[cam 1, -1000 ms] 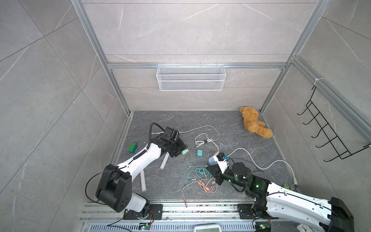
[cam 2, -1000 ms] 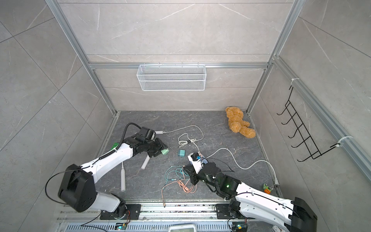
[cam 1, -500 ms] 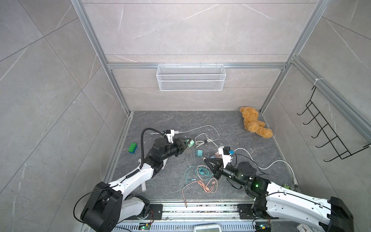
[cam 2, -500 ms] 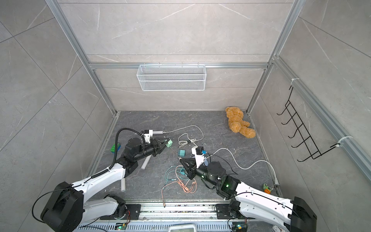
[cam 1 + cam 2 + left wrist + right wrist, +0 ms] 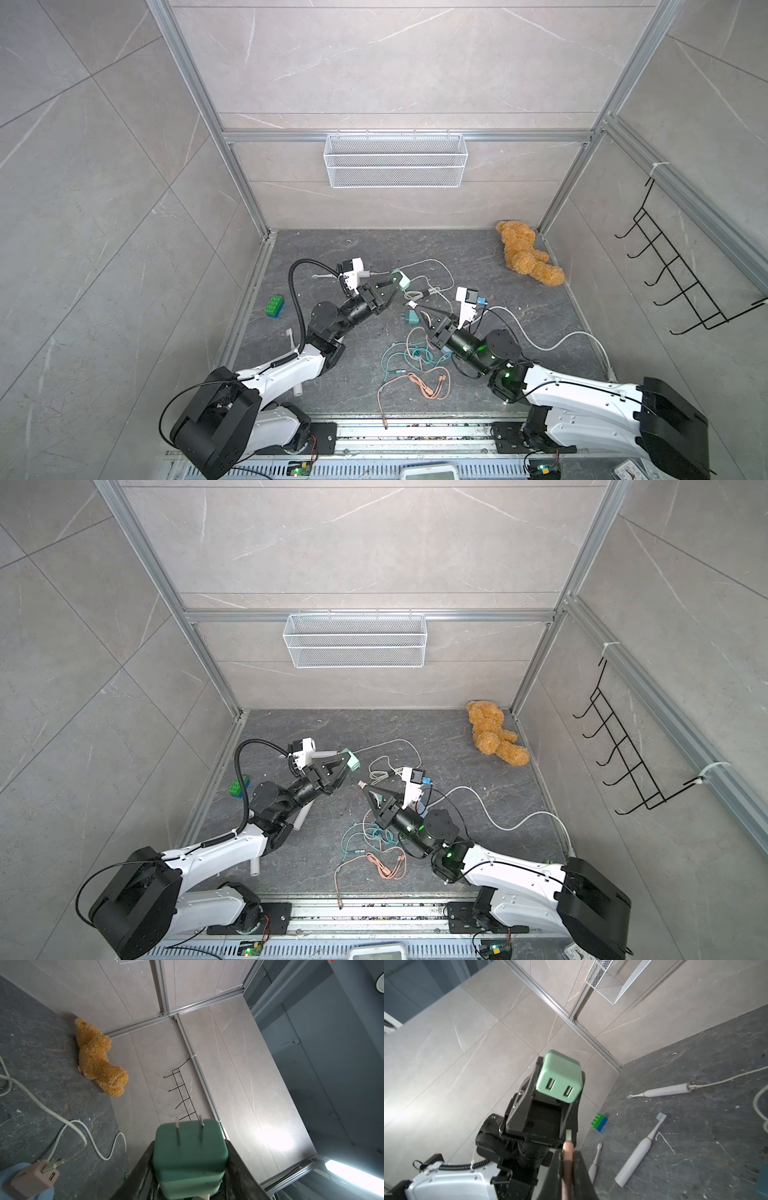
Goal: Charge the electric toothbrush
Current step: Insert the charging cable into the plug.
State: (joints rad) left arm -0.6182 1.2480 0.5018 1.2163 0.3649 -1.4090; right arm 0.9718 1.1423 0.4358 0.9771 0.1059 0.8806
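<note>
My left gripper is shut on a mint-green USB wall adapter, held above the floor. Its two USB ports face my right gripper, which is shut on the pink cable's USB plug. The plug tip and the adapter are a short gap apart. Three white electric toothbrushes lie on the dark floor: one with a white cable in its base, a second and a third. My left arm hides most of them in both top views.
Pink and teal cables lie tangled on the floor between the arms. A teal adapter lies on the floor, with a beige adapter near it. A green-blue brick is at left, a teddy bear back right, a wire basket on the wall.
The left gripper has risen higher and tilted up with the green adapter. The right gripper has risen with the plug and now points at the adapter.
</note>
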